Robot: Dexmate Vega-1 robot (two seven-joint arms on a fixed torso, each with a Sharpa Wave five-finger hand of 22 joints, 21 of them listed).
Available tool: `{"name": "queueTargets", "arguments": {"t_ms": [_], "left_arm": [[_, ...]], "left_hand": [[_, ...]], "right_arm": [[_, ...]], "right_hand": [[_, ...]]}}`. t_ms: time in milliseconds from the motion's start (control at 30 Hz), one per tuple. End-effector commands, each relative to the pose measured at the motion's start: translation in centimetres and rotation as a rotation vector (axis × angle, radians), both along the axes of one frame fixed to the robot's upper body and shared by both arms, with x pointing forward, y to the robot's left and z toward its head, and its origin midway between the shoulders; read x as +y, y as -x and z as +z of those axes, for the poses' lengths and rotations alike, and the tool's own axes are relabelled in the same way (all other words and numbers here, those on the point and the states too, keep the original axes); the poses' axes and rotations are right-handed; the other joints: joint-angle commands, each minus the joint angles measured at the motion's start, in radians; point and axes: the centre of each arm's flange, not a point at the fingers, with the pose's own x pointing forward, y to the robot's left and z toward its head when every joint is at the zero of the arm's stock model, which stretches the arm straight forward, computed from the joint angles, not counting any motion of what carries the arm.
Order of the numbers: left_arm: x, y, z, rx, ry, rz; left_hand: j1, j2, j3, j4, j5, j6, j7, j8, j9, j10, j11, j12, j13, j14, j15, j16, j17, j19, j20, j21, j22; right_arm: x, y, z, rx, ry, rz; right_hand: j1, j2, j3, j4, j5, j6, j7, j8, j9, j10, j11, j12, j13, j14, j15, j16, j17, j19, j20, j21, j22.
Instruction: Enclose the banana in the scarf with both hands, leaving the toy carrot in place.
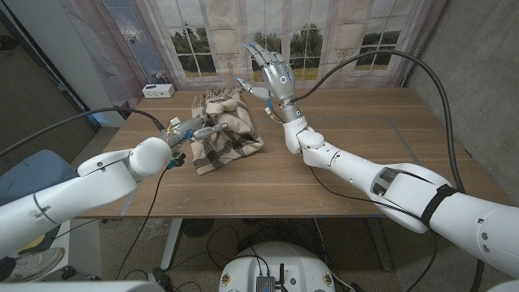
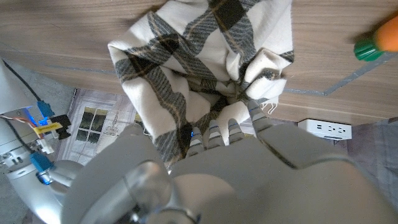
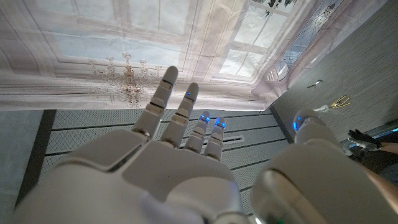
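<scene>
Scarf [image 1: 224,131]: plaid, cream and grey, bunched in a heap on the table [image 1: 340,178], left of centre and toward the far edge. I judge it soft, light and limp; it will sag and slide open unless a fold is pinned. Best hold is a gathered corner or edge, not the middle of the heap.

Banana: I cannot see it; I take it to lie under the cloth, where the heap bulges. I judge it firm but easily bruised, so I would press it only through the cloth, and lightly.

Carrot [image 2: 380,38]: orange with a green end, on bare wood well apart from the heap in the left wrist view. It is to be left alone.

Left hand [image 1: 193,130]: at the near left side of the scarf, fingers [image 2: 230,127] open at a gathered knot of cloth, so I read it as not gripping the scarf.

Right hand [image 1: 272,75]: raised above the table beyond the scarf's right end, fingers spread and pointing up, holding nothing.

Judgement: the bundle looks mostly closed. Any loose flap on the right should be brought over by its edge.
</scene>
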Motion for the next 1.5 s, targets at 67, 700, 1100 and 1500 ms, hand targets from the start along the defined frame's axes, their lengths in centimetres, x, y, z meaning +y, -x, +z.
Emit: {"name": "queueTargets", "arguments": {"t_ms": [67,700,1100,1500], "left_arm": [[-0.7,6.1,-0.2,-0.17,0.018,-0.009],[-0.5,9.3,0.4,-0.324,0.031,-0.024],[1.5,6.7,0.2,-0.448,0.149,-0.034],[2.4,3.2,0.3,-0.502,0.242,-0.183]], "left_hand": [[0.002,0.01,-0.001,-0.003,0.002,0.019,-0.002,0.01,0.003,0.021,0.001,0.012,0.001,0.014,-0.005,0.011,0.001,0.008,0.009,0.008,0.003],[0.004,0.009,-0.001,-0.011,-0.002,0.052,-0.001,0.017,0.002,0.052,-0.007,0.023,0.0,0.049,-0.017,0.019,-0.001,0.038,0.008,0.02,0.001],[0.015,0.03,0.013,-0.016,-0.001,0.056,-0.011,0.014,0.002,0.045,-0.02,0.018,-0.001,0.065,-0.023,0.02,-0.001,0.049,0.01,0.024,0.0],[0.026,0.042,0.025,-0.023,-0.003,0.062,-0.024,0.013,0.002,0.046,-0.03,0.018,-0.002,0.073,-0.042,0.018,-0.002,0.056,0.004,0.027,-0.001]], "right_arm": [[-0.5,-0.5,-0.1,0.034,-0.052,-0.007],[-0.9,-0.9,0.1,0.049,-0.087,-0.013],[-1.9,-0.5,-0.2,0.132,-0.154,0.04],[-4.4,0.2,0.7,0.464,-0.257,0.318]], "right_hand": [[-0.007,0.004,-0.003,-0.003,0.012,0.016,-0.001,0.006,0.003,0.014,0.005,0.01,0.0,0.001,-0.145,0.004,-0.002,0.008,0.002,-0.004,0.006],[-0.007,0.011,-0.006,-0.009,0.018,0.032,0.0,0.011,0.002,0.026,0.003,0.013,-0.003,0.001,-0.144,0.008,-0.009,0.009,0.001,-0.011,0.006],[0.0,0.03,0.0,-0.014,0.024,0.071,0.002,0.023,0.001,0.053,0.012,0.021,-0.006,-0.002,-0.137,0.011,-0.016,0.017,0.001,-0.016,0.007],[-0.002,0.077,0.019,-0.011,0.009,0.155,0.047,0.04,0.0,0.11,0.096,0.032,-0.01,-0.004,-0.081,0.021,-0.025,0.003,0.011,-0.037,0.01]]}}
